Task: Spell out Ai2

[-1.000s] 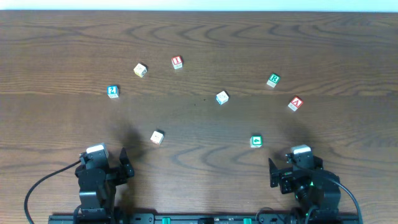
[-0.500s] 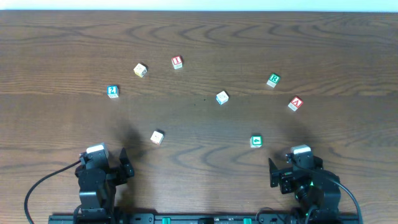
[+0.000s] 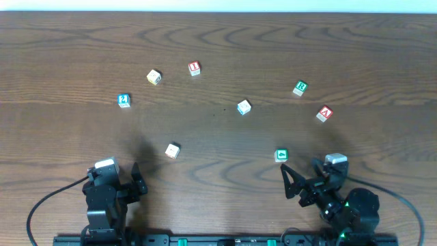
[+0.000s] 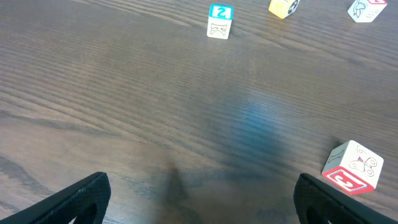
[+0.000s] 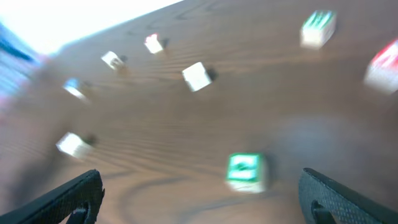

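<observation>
You have eight small cubes scattered on the wooden table (image 3: pixel 68 41), none touching another, and two arms at its near edge. Your three are these: the red-edged "A" cube (image 3: pixel 324 113) sits turned askew at the right, near the green-edged "R" cube (image 3: pixel 300 87); the red-edged "I" cube (image 3: pixel 194 67) lies far back, left of centre, near a yellowish cube (image 3: pixel 153 76); the blue-edged "2" cube (image 3: pixel 123 100) rests at the left, digit up. Also there: a pale blue-and-white cube (image 3: pixel 244 107) mid-table, a red-and-white cube (image 3: pixel 172 150) and a green cube (image 3: pixel 280 156) nearer the arms. Your left gripper (image 3: pixel 113 179) is spread wide and empty; your right gripper (image 3: pixel 305 179), its own view blurred, is spread too, close in front of the green cube
</observation>
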